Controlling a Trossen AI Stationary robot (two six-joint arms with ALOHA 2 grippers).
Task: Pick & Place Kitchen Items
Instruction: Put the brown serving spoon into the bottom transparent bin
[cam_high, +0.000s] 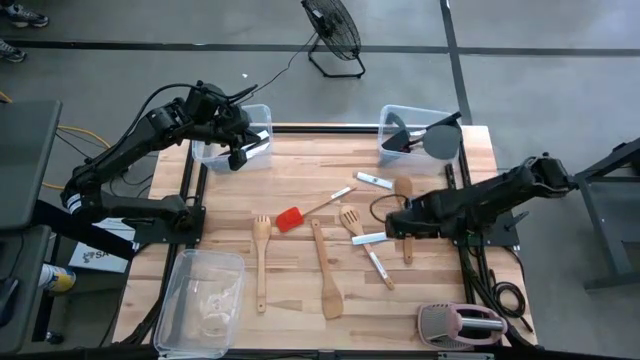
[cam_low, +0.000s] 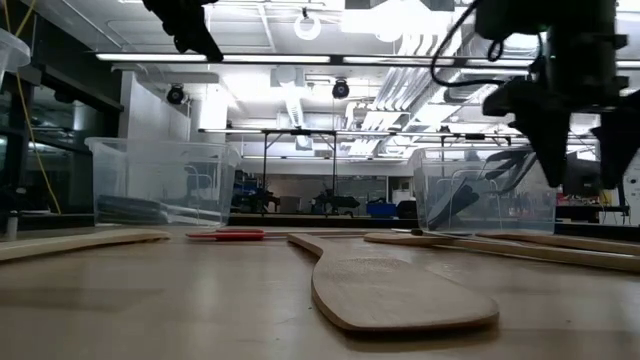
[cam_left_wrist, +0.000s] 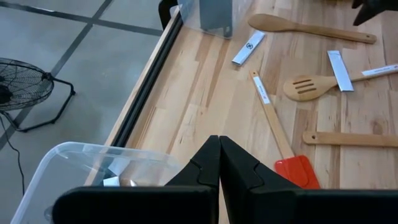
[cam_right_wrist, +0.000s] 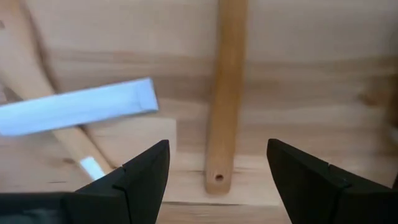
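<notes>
Right gripper (cam_right_wrist: 217, 171) is low over the light wooden bench (cam_high: 300, 280), jaws wide apart with nothing in them, straddling the holed handle end of a pale wooden spoon (cam_right_wrist: 225, 93) lying flat right of centre. A flat white strip sits just beside it. Left gripper (cam_left_wrist: 219, 163) hangs pinched together over the clear plastic bin (cam_high: 232, 138) at the far left corner.
</notes>
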